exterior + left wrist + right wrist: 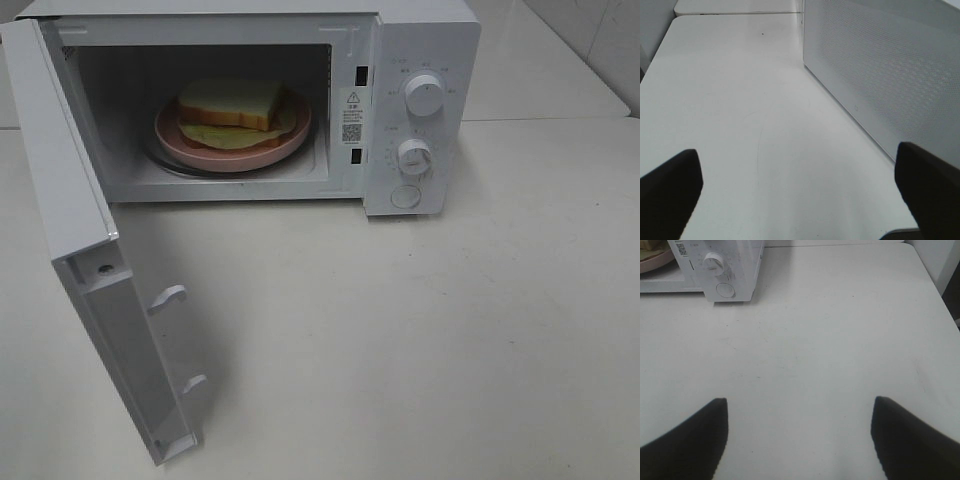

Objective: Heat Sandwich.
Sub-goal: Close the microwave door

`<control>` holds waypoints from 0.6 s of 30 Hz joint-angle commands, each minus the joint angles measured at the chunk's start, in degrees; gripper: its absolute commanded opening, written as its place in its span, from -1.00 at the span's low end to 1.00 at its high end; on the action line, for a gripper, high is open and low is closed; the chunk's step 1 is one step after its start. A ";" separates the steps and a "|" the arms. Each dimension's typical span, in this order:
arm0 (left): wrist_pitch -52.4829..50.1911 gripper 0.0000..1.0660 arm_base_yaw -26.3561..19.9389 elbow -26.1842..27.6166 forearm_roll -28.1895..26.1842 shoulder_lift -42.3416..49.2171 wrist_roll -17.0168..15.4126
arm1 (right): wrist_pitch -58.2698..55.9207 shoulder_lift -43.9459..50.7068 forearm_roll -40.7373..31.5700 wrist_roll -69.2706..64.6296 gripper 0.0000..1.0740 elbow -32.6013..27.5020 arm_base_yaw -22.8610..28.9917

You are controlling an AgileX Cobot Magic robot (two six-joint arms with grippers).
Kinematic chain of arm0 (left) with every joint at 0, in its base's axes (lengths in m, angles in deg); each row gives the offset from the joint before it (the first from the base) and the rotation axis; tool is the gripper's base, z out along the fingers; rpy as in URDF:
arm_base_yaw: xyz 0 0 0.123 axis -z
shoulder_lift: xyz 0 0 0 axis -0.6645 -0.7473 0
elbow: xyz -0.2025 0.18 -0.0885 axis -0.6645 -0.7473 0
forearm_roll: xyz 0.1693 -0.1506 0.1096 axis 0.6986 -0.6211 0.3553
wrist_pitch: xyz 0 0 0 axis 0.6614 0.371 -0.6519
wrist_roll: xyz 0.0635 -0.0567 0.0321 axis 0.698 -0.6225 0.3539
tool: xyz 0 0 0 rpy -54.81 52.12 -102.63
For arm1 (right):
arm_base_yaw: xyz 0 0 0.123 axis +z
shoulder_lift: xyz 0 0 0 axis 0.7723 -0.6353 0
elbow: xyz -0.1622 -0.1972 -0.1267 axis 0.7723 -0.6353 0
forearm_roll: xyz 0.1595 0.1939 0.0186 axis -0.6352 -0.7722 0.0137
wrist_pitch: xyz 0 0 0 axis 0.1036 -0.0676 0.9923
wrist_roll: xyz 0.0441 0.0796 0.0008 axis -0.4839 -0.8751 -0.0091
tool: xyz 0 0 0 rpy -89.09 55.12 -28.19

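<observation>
While the microwave oven point(420, 60) is standing with its door point(70, 200) swung wide, the sandwich point(232, 102) is sitting on the pink plate point(235, 160) inside the cavity. The left gripper point(800, 200) is hovering over the white table point(730, 100) just beside the door's mesh panel, its jaws spread wide around nothing. The right gripper point(800, 440) is hanging over the table, well apart from the control panel point(715, 270), jaws also parted and gripping nothing.
</observation>
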 commanded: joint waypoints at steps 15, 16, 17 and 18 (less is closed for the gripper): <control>-0.46 0.98 -0.17 -0.23 -0.23 1.32 -0.29 | 0.34 1.43 0.17 0.06 0.42 -0.06 -0.17; -0.46 0.98 -0.17 -0.23 -0.23 1.32 -0.29 | 0.34 1.43 0.17 0.06 0.42 -0.06 -0.17; -0.46 0.98 -0.17 -0.23 -0.23 1.32 -0.29 | 0.34 1.43 0.17 0.06 0.42 -0.06 -0.17; -0.46 0.98 -0.17 -0.23 -0.23 1.32 -0.29 | 0.34 1.43 0.17 0.06 0.42 -0.06 -0.17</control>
